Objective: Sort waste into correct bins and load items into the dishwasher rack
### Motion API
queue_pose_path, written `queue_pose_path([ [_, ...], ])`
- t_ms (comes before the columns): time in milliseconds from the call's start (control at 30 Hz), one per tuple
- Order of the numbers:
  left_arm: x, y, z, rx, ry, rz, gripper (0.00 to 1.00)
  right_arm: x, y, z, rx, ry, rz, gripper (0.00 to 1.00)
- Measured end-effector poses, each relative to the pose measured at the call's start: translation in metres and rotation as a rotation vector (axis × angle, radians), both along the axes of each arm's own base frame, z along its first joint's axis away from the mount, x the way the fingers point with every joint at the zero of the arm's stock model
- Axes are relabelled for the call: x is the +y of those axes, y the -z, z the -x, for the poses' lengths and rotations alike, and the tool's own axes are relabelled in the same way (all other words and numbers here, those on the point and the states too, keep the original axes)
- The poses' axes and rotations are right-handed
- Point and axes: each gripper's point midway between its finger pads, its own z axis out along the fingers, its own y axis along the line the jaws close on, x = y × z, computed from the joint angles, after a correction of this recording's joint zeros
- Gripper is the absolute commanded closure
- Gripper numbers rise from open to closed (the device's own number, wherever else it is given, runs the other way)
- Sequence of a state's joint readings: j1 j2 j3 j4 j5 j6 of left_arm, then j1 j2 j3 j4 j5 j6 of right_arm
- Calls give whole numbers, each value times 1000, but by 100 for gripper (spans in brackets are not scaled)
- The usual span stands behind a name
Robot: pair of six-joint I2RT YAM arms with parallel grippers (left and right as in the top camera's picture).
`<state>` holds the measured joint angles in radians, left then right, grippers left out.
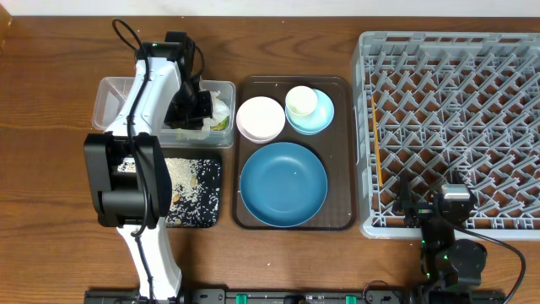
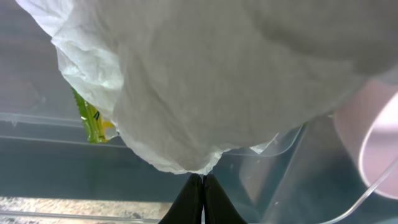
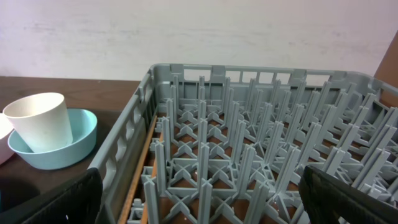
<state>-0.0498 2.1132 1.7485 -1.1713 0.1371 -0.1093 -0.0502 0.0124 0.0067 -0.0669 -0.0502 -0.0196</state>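
Observation:
My left gripper (image 1: 199, 105) is over the clear tub (image 1: 114, 93) at the back left. Its jaws (image 2: 203, 177) are shut on the lower edge of a crumpled white napkin (image 2: 236, 74). A yellow-green wrapper (image 2: 92, 118) lies in the tub beside it. The black tray (image 1: 213, 211) holds rice-like grains (image 1: 190, 190). The brown tray holds the dark-blue plate (image 1: 283, 184), the pinkish-white bowl (image 1: 261, 118) and the cream cup (image 1: 301, 101) standing in the light-blue dish (image 1: 322, 118). Chopsticks (image 1: 375, 143) lie along the left inner edge of the grey rack (image 1: 451, 127). My right gripper (image 1: 430, 207) is open and empty over the rack's front edge (image 3: 205, 199).
The brown serving tray (image 1: 346, 152) sits between the bins and the rack. The left arm's body (image 1: 126, 177) lies over the black tray's left side. In the right wrist view the cup (image 3: 40, 121) and dish (image 3: 68, 152) stand left of the rack wall.

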Motion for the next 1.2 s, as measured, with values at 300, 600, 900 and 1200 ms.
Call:
queue_pose_path([
  [300,2,-1,10,39,34,-9,94,0,0,0,0,0,0,1],
  [600,2,-7,0,0,47,-11,69,0,0,0,0,0,0,1],
  [900,2,-82,-42,-176,-15,-17,66,0,0,0,0,0,0,1],
  [1200,-55,-133,-36,-231,-31,136,63,0,0,0,0,0,0,1],
])
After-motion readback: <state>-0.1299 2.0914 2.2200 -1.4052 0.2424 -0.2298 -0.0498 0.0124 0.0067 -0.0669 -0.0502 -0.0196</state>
